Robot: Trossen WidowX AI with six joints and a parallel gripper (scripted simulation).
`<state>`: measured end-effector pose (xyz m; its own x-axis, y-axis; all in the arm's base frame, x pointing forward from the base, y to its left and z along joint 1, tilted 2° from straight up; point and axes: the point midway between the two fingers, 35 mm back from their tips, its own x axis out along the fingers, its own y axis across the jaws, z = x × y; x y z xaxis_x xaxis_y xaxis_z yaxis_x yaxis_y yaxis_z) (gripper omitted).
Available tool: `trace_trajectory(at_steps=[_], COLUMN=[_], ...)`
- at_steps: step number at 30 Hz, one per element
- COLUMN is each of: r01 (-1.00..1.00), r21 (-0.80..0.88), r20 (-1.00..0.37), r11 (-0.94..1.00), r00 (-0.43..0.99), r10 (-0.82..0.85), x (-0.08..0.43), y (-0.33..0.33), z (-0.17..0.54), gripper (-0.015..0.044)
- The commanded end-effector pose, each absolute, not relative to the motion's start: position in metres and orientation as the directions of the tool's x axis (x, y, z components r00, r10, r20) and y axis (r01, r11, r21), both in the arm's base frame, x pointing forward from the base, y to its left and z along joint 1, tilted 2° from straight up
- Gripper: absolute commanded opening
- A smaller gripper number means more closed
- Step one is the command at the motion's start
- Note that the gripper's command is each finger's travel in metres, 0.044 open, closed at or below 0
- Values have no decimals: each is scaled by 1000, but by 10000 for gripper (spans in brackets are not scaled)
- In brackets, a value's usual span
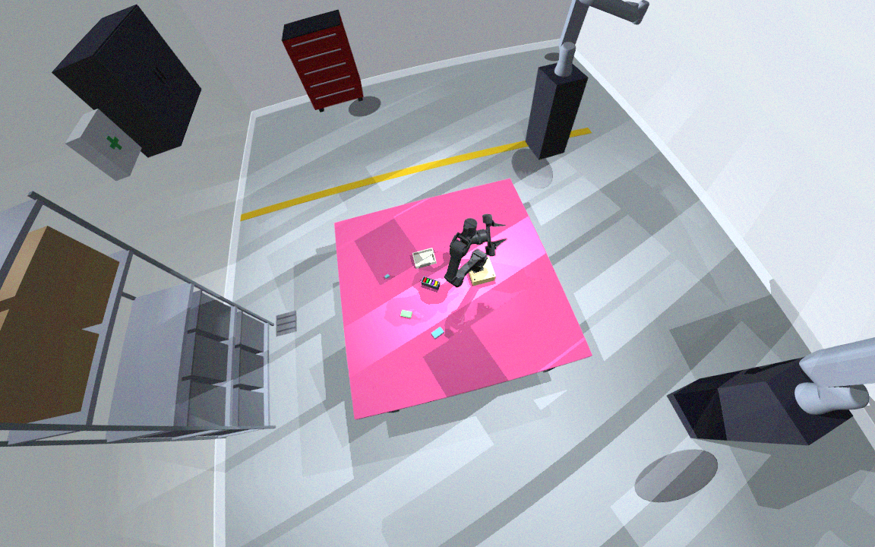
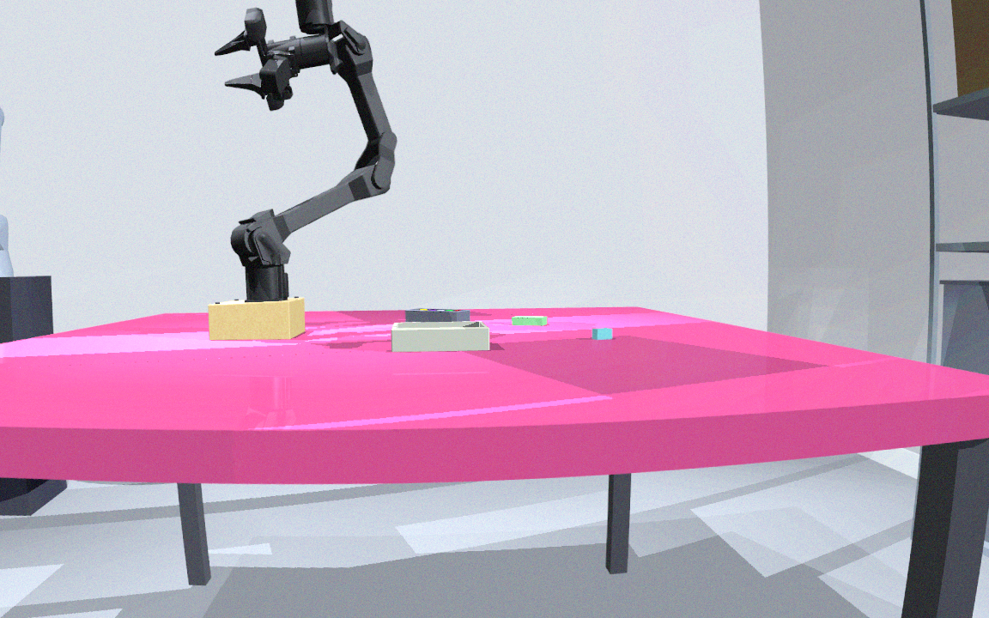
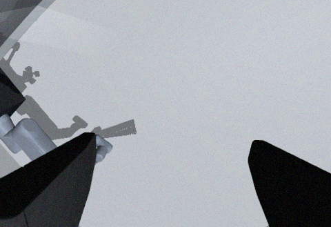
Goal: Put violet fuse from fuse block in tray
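The dark fuse block [image 1: 430, 287] [image 2: 437, 316] stands on the pink table with a row of coloured fuses in it. The violet fuse [image 1: 434, 283] seems to sit in the row beside the yellow one; it is very small in the top view and cannot be told apart in the exterior view. The pale tray [image 1: 424, 265] [image 2: 440, 338] stands close beside the block, and no fuse shows in it. My gripper [image 1: 505, 232] [image 2: 221, 68] [image 3: 175, 147] is open and empty, high above the table, pointing sideways away from block and tray. The wrist view shows neither.
The arm's yellowish base [image 1: 482, 276] [image 2: 256, 318] stands beside the block. A green piece [image 1: 405, 314] [image 2: 529, 320], a cyan piece [image 1: 437, 332] and a small blue piece [image 1: 386, 276] [image 2: 602, 333] lie on the table [image 1: 372, 381] [image 2: 436, 453].
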<state>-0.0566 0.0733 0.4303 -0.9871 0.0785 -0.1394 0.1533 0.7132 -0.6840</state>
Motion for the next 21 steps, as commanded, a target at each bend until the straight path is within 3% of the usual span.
trace_trajectory(at_steps=[1,5,9,21], r01=[152,129,163,492], r21=[-689,-788,-904,-858], r20=[-141,-183,-272,-476], r11=[709,602,394,147], r00=[-987,-983,-933,-653], r10=[74,-28,-237,-589], x=[-57,-75,-106,-110], y=[72,52,3,-124], z=[430,426,416,378], gripper=[273,168,63,63])
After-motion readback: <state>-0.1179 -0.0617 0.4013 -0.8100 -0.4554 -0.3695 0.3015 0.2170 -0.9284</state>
